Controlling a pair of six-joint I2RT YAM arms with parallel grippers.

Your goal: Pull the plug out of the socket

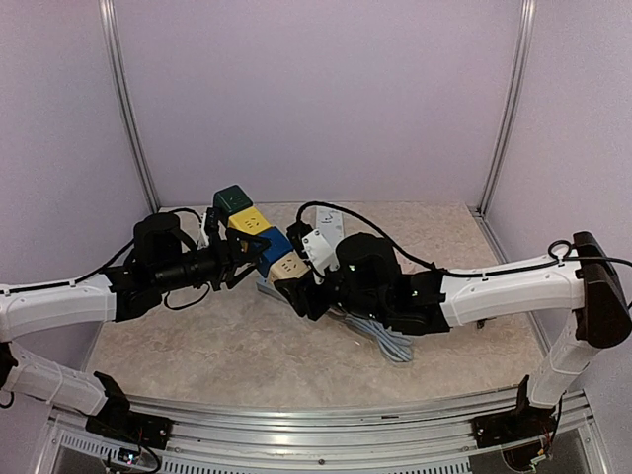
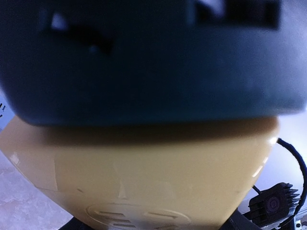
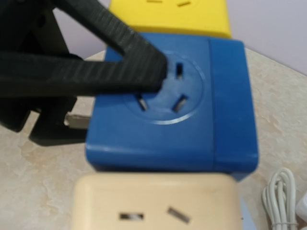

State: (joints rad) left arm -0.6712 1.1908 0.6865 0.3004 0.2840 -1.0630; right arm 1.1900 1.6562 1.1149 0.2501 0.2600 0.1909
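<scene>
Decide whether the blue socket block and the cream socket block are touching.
Touching. In the right wrist view the blue socket block sits flush against the cream socket block, no gap between.

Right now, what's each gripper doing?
Left gripper: against the blue socket block, gripping it.
Right gripper: cannot be told.

Left arm (image 1: 49,306) lies low, reaching in from the left, black wrist level, left gripper (image 1: 240,257) pointing right toward centre. Right arm (image 1: 504,284) comes across from the right, elbow up at the far side, right gripper (image 1: 296,293) facing left. The grippers sit just beside each other, and both are partly open
</scene>
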